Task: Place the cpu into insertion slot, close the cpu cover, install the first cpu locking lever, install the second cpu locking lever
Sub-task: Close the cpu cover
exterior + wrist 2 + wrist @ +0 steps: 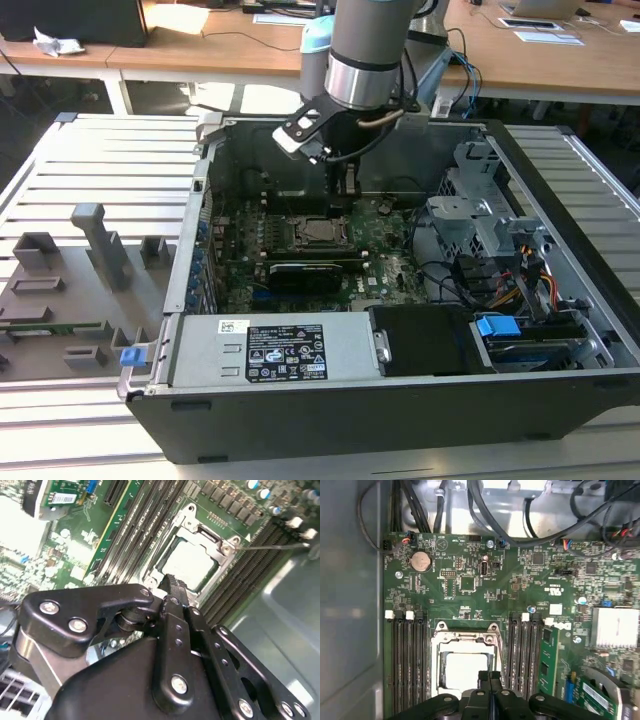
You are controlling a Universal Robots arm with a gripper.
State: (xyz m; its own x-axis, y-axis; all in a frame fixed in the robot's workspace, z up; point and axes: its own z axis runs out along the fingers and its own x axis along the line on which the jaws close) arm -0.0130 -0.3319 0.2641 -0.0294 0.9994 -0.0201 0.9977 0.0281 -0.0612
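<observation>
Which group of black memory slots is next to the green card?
The memory slots bordering the green card; the other group lies beside the grey case wall.

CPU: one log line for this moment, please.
cpu: seated, shows through cover window | cover: down over cpu | end effector: shut, tips at cover's edge

robotics lab, open computer case (pixel 300 420) on slatted metal bench (pixel 110 170), wooden desks (pixel 230 50) behind
</observation>
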